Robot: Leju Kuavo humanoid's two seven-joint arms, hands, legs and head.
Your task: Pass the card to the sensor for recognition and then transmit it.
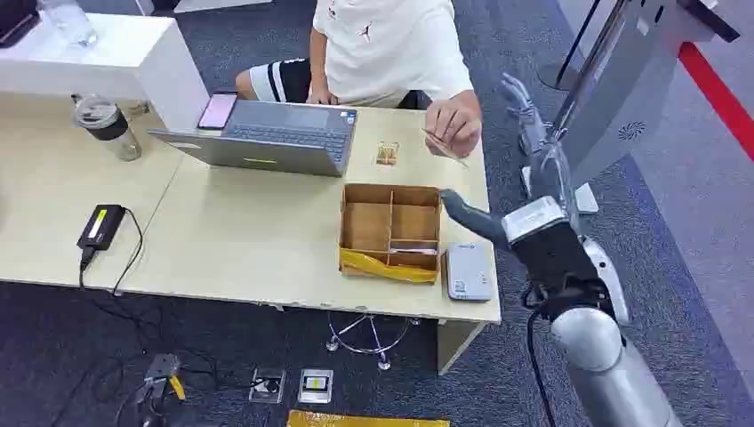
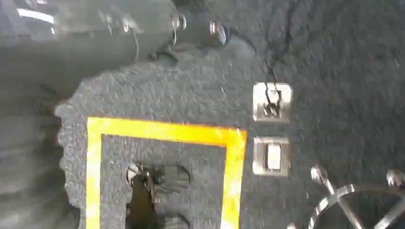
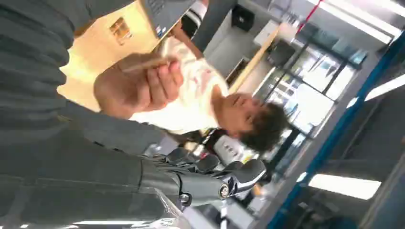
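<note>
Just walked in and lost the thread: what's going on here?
The robot's right hand is raised past the table's far right corner, fingers apart, holding nothing. A seated person's hand holds the card near it. The grey sensor lies on the table beside the cardboard box.

Your right hand [image 1: 525, 169] hangs off the desk's [image 1: 240, 240] right edge. Left of it sits the divided box [image 1: 391, 231], the sensor [image 1: 469, 270] beside that; beyond, a person's hand [image 1: 453, 124] holds the card [image 1: 442, 142].
</note>
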